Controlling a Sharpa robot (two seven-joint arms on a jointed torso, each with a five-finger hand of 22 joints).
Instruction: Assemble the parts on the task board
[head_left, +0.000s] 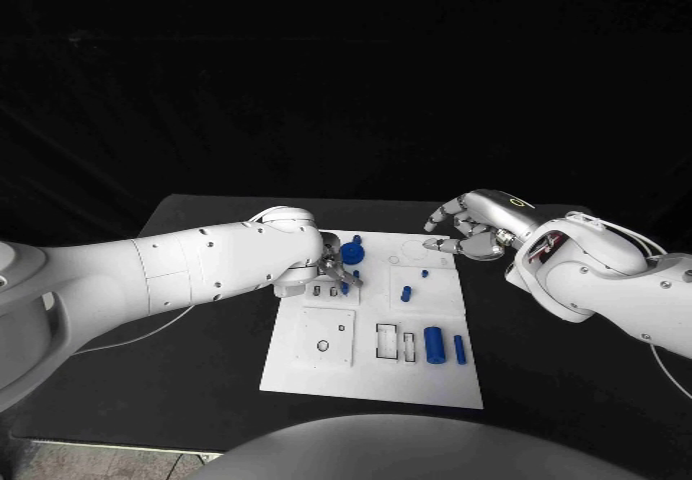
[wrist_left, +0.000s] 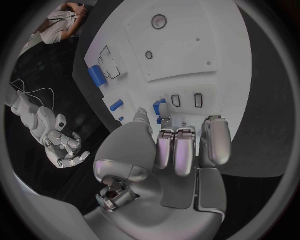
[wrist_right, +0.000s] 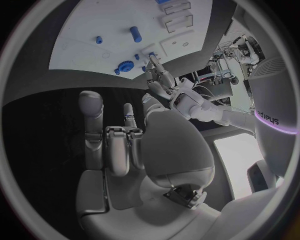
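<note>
Reaching over the far left part of the board (head_left: 296, 375), left hand (head_left: 335, 272) hangs low above the slots there, fingers close to a blue part (wrist_left: 159, 106) standing in the board; cannot tell whether gripping it. Right hand (head_left: 469, 228) hovers off the board's far right corner, fingers loosely curled and apart, holding nothing. Round blue knob (head_left: 352, 252) stands near the far edge. Small blue pegs (head_left: 407, 294) lie mid-board; two longer blue cylinders (head_left: 436, 345) lie beside outlined slots nearer the robot. Board rests on the black surface (head_left: 548, 360).
</note>
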